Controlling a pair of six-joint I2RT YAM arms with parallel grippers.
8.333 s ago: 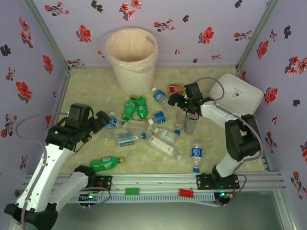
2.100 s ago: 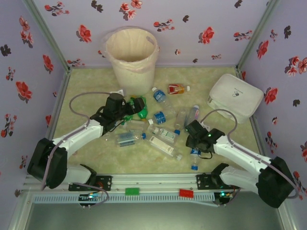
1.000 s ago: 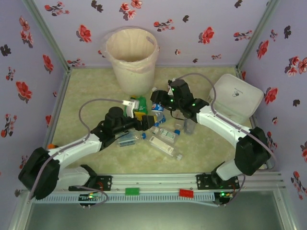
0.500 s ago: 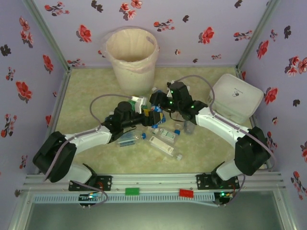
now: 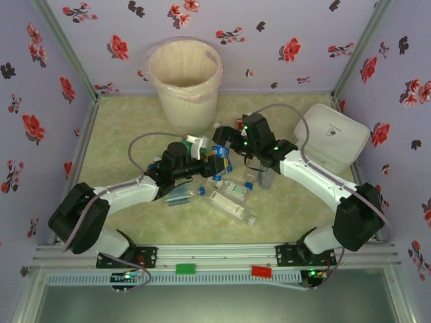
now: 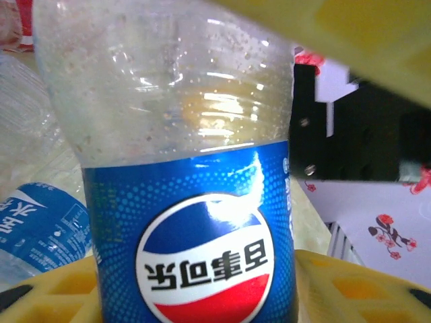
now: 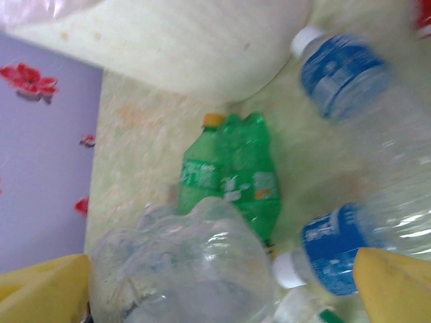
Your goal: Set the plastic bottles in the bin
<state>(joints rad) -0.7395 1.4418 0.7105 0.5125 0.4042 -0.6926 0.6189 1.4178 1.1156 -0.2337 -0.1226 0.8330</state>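
Just in front of the bin (image 5: 183,101), on its near side, I am pinching a Pepsi bottle (image 6: 202,202) in my left gripper (image 5: 213,156). The yellow fingers (image 6: 350,27) are pressing on it from above and below, and its blue label is filling much of the left wrist view. The bottle is outside the bin, off toward the bin's near-right side.

My right gripper (image 5: 226,140) is hanging just beside the left one, slightly closer to the bin, with its two yellow fingers spread wide apart. A crumpled clear bottle (image 7: 182,269) is showing between them. I cannot tell whether either finger is touching it, nor whether it is the far end of the Pepsi bottle.

Between my grippers and the bin's foot, two green bottles (image 7: 232,178) are lying side by side, one with an orange cap pointing toward the bin wall — they are sitting right on the short way to the bin. To their right, a blue-labelled bottle (image 7: 350,74) with a white cap is lying close to the bin, and a second blue-labelled bottle (image 7: 337,249) is lying farther out.

Farther from the bin than both grippers, more bottles are lying loose on the floor — a long clear bottle (image 5: 232,204) and a clear bottle with a blue band (image 5: 180,196) beside my left forearm. A white box (image 5: 333,134) is sitting well to the right of the bin, beyond my right arm.
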